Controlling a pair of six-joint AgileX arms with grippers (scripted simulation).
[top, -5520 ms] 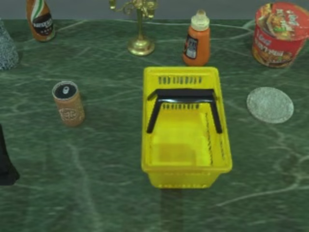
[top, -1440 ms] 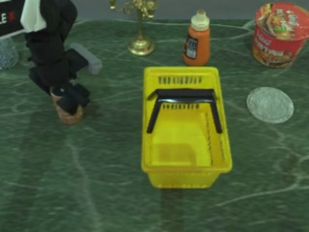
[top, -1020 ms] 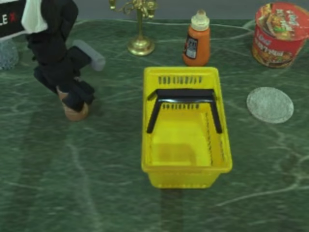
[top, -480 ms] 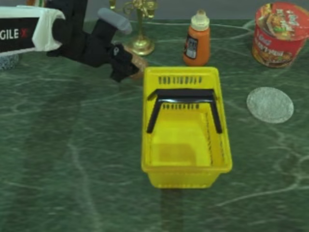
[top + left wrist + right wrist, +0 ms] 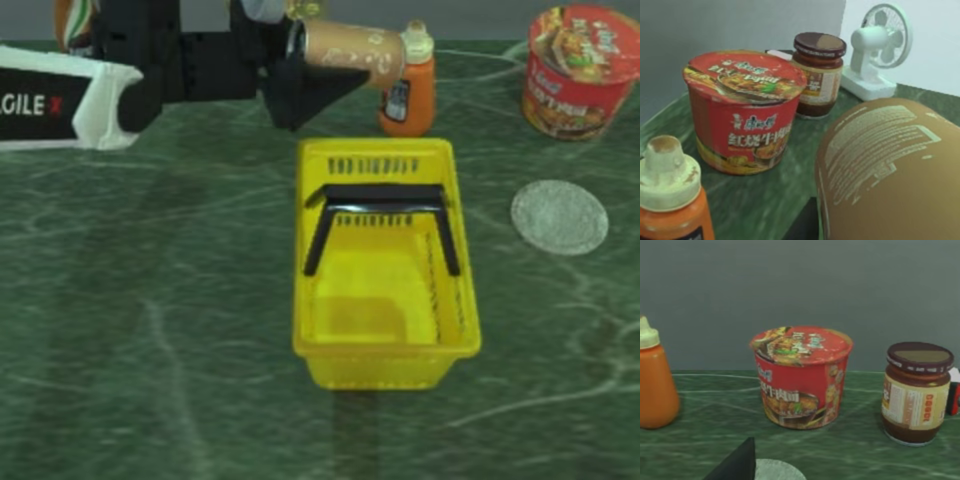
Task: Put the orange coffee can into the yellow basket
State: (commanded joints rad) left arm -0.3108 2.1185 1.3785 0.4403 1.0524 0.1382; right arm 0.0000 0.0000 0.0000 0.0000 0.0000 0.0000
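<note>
Pinched by the left gripper point(image 5: 300, 75) fingers: the orange coffee can point(image 5: 352, 52), lying sideways in the air, off the table, beyond the far end of the yellow basket point(image 5: 383, 262) and toward the basket's left far corner. Clamped at the can's dark-topped end, with the can's other end pointing at the orange squeeze bottle point(image 5: 408, 85) and overlapping it in the top view. Seen close in the left wrist view: the can's side point(image 5: 890, 170) with pale printed text, and past it the red noodle cup point(image 5: 745, 107), a brown jar point(image 5: 817, 75) and a white fan point(image 5: 880, 50). Right gripper fingers: cannot tell; only a dark edge in the right wrist view, facing the noodle cup and jar.
</note>
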